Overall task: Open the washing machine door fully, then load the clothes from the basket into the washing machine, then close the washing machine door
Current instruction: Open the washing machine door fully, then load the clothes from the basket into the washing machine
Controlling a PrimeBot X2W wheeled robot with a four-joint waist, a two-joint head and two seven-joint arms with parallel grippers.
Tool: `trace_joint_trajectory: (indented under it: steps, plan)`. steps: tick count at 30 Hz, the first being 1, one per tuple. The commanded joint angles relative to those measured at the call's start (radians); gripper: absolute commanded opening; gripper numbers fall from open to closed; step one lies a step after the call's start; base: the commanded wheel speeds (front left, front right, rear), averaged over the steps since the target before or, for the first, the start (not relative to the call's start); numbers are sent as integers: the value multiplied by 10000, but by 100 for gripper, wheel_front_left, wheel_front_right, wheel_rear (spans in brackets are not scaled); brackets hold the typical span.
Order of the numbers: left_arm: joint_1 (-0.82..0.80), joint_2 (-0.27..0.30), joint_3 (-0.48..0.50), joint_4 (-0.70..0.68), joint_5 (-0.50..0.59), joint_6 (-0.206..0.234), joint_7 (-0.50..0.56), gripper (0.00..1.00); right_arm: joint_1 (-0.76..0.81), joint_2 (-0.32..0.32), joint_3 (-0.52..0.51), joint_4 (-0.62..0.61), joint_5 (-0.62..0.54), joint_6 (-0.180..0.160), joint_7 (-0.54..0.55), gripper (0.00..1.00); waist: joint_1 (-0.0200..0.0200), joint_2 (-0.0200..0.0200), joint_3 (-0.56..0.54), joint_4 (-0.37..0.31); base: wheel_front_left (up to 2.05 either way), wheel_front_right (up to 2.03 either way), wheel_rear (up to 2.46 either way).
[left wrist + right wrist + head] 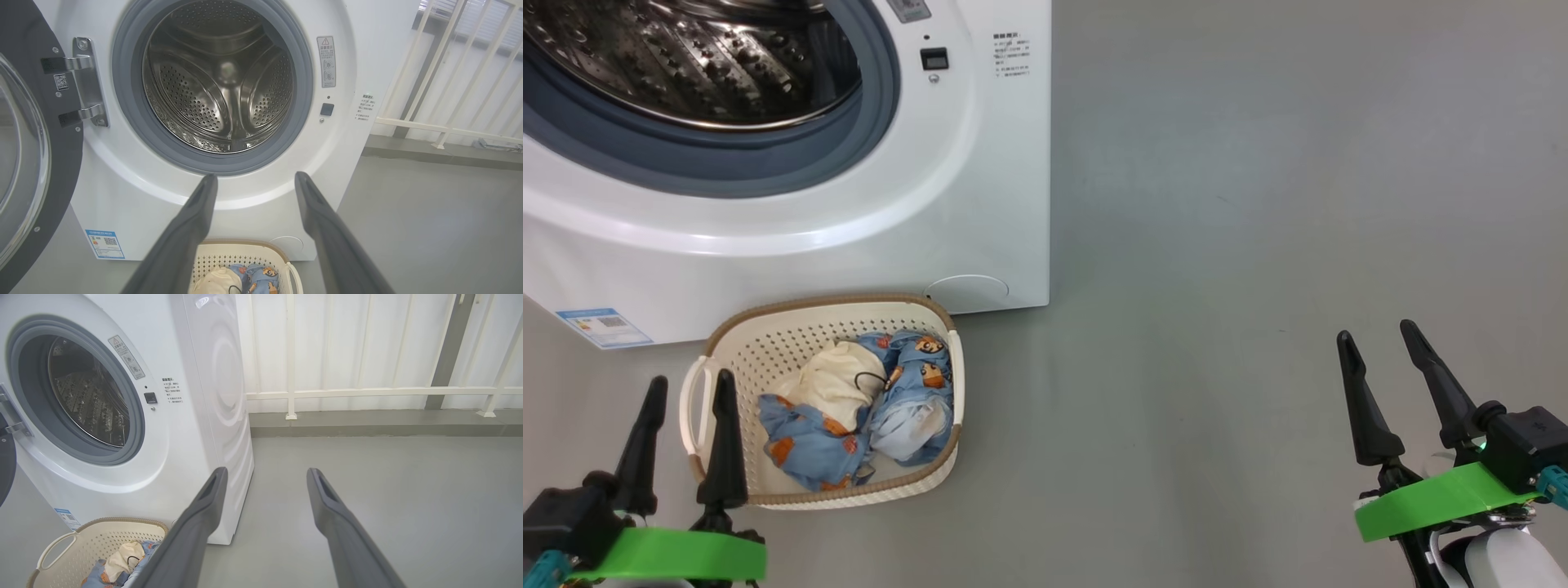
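The washing machine door (28, 163) is swung wide open on its hinge, out at 9 o'clock in the left wrist view. That leaves the whole mouth of the washing machine (980, 204) exposed. I'd say step one is pretty much done.

The steel drum (220, 81) looks empty, so no loading has happened yet. The clothes (907, 384) are all in the basket (768, 343): blue pieces with orange bears, bunched up around a cream one (829, 380). A thin dark cord or loop lies on top of the cream piece, but I can't tell what it is.

The basket sits on the grey floor (1217, 245), right up against the front of the machine below the opening, at roughly 8 o'clock in the head view. That makes sense, since it's a short lift from the pile up into the drum.

The left end effector (690, 380) is held level in the air, well above and back from the basket, at about 8 o'clock. Its fingers (184, 237) are spread wide with nothing between them. My guess is it'll go down for the first grab.

The right end effector (1376, 331) is parked well off at 4 o'clock over bare floor. It's spread just as wide and is empty too, probably staying out of the way.

One thing to watch is that bunched fabric likes to drag a neighbour along with it.
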Motion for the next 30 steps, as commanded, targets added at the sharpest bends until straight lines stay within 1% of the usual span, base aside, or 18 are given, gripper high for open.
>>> trace_joint_trajectory:
  steps: [1,7,10,30]
  plan:
    - [-4,254,364,-297,-112,6,-65,100,3,-97,144,-285,-46,44,-122,100,0,0,-3,8,0,0,0]
    - [-35,321,182,-261,-211,6,-65,100,-10,-110,179,-281,-32,44,-122,100,0,0,27,44,1,-4,3]
    - [-56,352,141,-237,-255,6,-65,100,-22,-119,202,-276,-23,44,-122,100,0,0,27,54,18,-67,49]
    - [-197,358,164,-275,-304,6,-65,100,-122,-72,244,-301,-35,44,-122,100,-1,0,248,72,37,-118,82]
